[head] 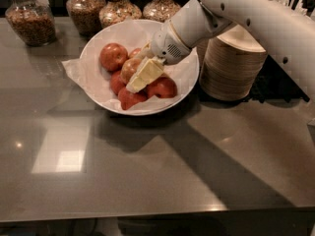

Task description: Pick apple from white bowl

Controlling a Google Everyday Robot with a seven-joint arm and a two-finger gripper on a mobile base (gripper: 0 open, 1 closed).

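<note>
1. Camera view, the step: you are at the grasp. The gripper (143, 75) is down inside the white bowl (123, 31), which sits toward the far edge of the surface (147, 171), about midway along it. The gripper lies against the apple (129, 68), the pale, tan-blushed one near the middle of the heap.
2. Camera view, the grip: you cannot tell whether the gripper has clamped the apple or stands released. Both cream pads show, one on each side of the fruit.
3. Camera view, the next move: I judge it calls for a confirmed hold, then a straight lift clear of the rim. The smaller red apples (113, 56) touch your target and may roll or ride up with it. The crumpled paper lining (74, 70) could drag too.
4. Camera view, the neighbours: the stacked cream bowls (229, 63) stand just beside the white bowl, toward the far right corner and under the arm. Keep the retreat off them.
5. Camera view, what is hidden: the wrist covers the apple's far side and the bowl's back right wall. The jars (32, 18) are cut off along the far edge.
</note>
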